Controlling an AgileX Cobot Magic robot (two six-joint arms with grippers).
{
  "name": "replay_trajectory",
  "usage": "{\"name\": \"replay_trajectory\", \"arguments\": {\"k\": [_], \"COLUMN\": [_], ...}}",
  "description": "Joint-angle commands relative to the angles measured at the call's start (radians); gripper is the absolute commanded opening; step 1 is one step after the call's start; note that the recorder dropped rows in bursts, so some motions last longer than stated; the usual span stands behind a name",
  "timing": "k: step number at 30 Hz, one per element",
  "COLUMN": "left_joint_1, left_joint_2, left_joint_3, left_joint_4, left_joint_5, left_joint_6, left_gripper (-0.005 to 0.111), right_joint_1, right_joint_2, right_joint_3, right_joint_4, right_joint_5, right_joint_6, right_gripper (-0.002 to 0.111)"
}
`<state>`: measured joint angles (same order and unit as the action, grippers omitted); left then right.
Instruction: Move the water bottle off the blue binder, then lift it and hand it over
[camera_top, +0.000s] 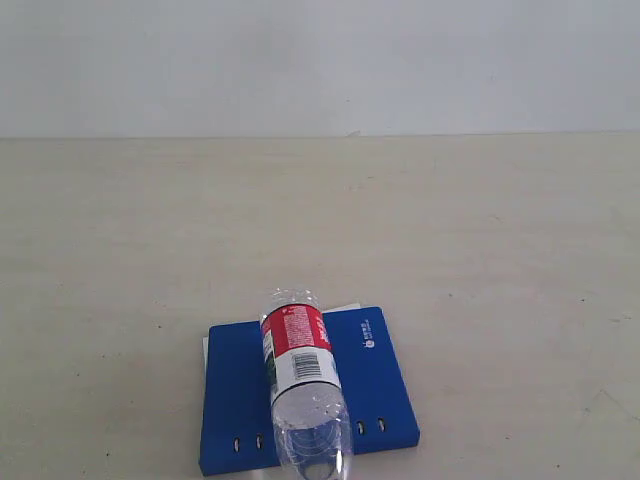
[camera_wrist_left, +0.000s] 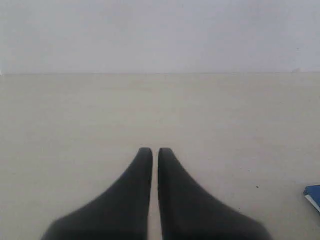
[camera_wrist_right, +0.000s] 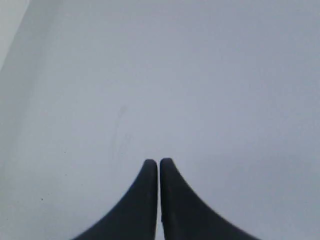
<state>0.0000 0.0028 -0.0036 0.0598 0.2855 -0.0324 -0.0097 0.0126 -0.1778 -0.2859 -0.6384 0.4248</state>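
The bottle (camera_top: 300, 370) lay on its side on top of the binder (camera_top: 375, 385) and crossed it from the far edge to the near edge, a little slanted. Its red and white label (camera_top: 296, 345) went around the far half. The clear near half passed over the binder's near edge and reached the lower border of the exterior view, so I could not see how that end finished.

The binder was closed, bright blue, and flat on the table (camera_top: 120, 250). A small white logo (camera_top: 368, 343) sat near its far right corner, just beside the bottle. Along the near edge I counted four small slots (camera_top: 380, 426), two on each side of the bottle, and the bottle covered the part between them. A thin strip of white pages (camera_top: 345, 307) showed at the far edge.

The table was pale beige and wide, and behind it stood a plain light wall (camera_top: 320, 60).

Both grippers were seen only by their own wrist cameras. The left gripper (camera_wrist_left: 155, 150) pointed across bare table toward the wall. Its two dark fingers were pressed nearly together, with only a thin line between them, and there was nothing in them. One blue corner of the binder showed at the edge of that view. The right gripper (camera_wrist_right: 158, 161) was closed in the same way and was also empty. Behind it was only a pale grey surface, and I could not tell what it was.
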Motion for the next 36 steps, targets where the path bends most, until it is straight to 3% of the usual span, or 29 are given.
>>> {"name": "replay_trajectory", "arguments": {"k": [1,10,13,17,18,22,24,27,30,36], "left_joint_1": [0.001,0.001,0.001,0.001,0.001,0.001,0.001,0.001,0.001,0.001], "left_joint_2": [-0.003,-0.003,-0.003,-0.003,-0.003,-0.003,-0.003,-0.003,-0.003,-0.003], "left_joint_3": [0.004,0.004,0.004,0.004,0.004,0.004,0.004,0.004,0.004,0.004], "left_joint_4": [0.004,0.004,0.004,0.004,0.004,0.004,0.004,0.004,0.004,0.004], "left_joint_5": [-0.008,-0.008,-0.008,-0.008,-0.005,-0.005,-0.005,-0.005,-0.005,-0.005], "left_joint_6": [-0.005,-0.005,-0.005,-0.005,-0.005,-0.005,-0.005,-0.005,-0.005,-0.005], "left_gripper": [0.004,0.004,0.004,0.004,0.004,0.004,0.004,0.004,0.004,0.004], "right_joint_1": [-0.002,-0.002,-0.002,0.042,0.091,0.193,0.237,0.345,0.452,0.720], "right_joint_2": [0.085,0.376,0.492,0.727,0.812,0.955,1.007,1.084,1.143,1.271], "right_joint_3": [-0.186,-0.422,-0.462,-0.556,-0.608,-0.708,-0.731,-0.730,-0.730,-0.730], "right_joint_4": [-0.067,-0.169,-0.169,-0.106,-0.045,0.125,0.202,0.482,0.707,0.719], "right_joint_5": [0.292,0.595,0.708,0.968,1.100,1.309,1.377,1.489,1.557,1.546], "right_joint_6": [0.114,0.206,0.190,0.061,-0.037,-0.258,-0.334,-0.561,-0.657,-0.586], "right_gripper": [0.005,0.056,0.068,0.069,0.069,0.069,0.069,0.069,0.069,0.069]}}
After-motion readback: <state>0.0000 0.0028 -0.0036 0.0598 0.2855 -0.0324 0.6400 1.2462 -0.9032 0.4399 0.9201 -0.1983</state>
